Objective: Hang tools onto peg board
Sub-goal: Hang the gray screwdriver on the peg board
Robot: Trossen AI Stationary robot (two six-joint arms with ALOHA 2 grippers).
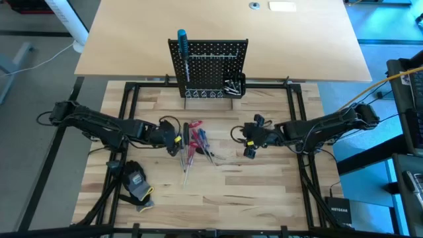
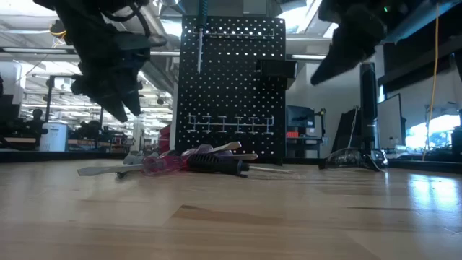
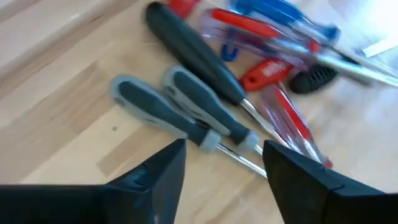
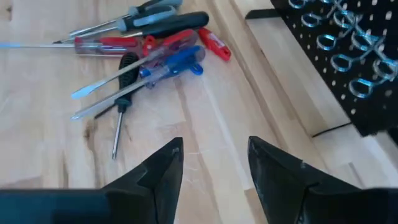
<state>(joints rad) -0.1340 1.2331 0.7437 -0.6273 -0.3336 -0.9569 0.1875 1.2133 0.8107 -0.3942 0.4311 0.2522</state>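
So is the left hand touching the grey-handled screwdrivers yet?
Apart. The low view shows the left hand hanging well above the tool pile, with background visible between. In the left wrist view its open fingers frame the grey-handled screwdrivers without reaching them.

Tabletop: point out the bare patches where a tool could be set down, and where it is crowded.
Free: the near wood strip between the glove and the table's right side, and the patch between the peg board and the right end effector. Crowded: the screwdriver pile beside the left end effector, open over it.
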